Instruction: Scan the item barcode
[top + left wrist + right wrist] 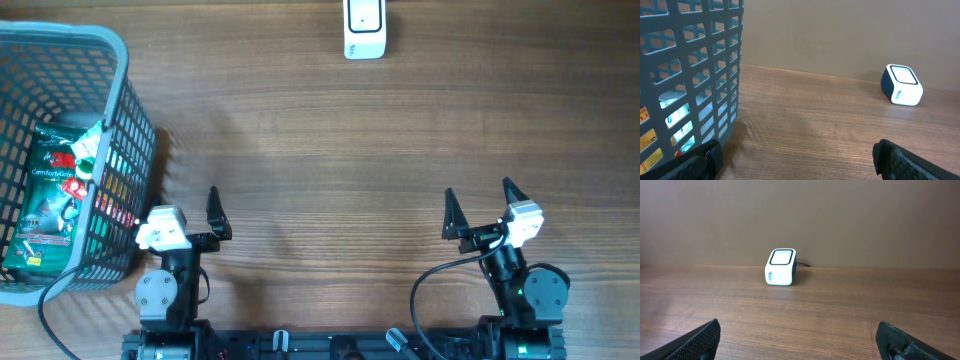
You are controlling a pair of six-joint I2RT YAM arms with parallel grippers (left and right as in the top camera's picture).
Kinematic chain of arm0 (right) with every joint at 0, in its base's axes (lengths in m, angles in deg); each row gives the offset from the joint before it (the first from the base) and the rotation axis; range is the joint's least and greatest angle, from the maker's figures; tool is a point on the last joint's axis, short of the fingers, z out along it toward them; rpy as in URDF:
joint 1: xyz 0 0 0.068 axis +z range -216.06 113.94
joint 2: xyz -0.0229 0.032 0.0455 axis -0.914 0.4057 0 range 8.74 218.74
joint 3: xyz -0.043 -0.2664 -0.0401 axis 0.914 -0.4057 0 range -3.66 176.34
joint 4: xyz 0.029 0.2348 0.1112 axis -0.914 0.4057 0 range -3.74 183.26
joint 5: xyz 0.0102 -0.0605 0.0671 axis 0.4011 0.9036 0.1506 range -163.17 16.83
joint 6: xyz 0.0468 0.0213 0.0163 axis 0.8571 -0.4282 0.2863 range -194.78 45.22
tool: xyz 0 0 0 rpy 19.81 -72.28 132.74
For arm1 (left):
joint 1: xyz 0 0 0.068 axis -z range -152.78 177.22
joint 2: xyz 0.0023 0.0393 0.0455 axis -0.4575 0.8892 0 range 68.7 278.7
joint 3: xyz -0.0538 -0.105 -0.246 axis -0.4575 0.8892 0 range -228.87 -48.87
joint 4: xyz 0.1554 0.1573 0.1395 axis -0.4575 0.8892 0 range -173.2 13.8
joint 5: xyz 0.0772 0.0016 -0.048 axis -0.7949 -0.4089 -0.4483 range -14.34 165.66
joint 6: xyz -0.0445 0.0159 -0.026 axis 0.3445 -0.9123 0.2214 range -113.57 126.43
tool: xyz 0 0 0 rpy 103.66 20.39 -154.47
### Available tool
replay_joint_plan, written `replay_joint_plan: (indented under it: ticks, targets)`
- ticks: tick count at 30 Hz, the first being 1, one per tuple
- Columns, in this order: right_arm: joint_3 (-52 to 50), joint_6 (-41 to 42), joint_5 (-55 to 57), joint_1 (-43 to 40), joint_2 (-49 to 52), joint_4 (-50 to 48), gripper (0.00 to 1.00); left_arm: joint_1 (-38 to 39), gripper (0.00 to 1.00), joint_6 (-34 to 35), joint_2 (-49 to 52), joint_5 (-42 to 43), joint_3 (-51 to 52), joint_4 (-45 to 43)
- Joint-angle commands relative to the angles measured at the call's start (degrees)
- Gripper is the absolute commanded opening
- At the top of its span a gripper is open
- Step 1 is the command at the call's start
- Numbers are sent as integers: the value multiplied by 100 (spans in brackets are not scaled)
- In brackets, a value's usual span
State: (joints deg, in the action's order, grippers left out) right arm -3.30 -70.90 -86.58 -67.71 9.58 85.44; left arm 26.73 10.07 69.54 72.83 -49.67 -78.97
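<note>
Left tool [185, 215] and right tool [482, 205] gaping empty, you had yet to lift the packet [55, 195] from the basket [125, 70] to the scanner [364, 28]

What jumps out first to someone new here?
The gray basket at the left, with colorful packets inside. Then the small white scanner, alone at the far edge. The left gripper and right gripper sit open and empty at the near edge.
</note>
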Motion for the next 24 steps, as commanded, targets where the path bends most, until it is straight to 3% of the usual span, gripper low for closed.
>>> replay_joint_plan:
  ticks: [1,24]
  targets:
    - [-7,76,98,31,-42,-13,100,-37,100,-109,-52,87,46,-22]
    - [-7,74,98,31,-42,-13,100,-37,100,-103,-52,332,46,-195]
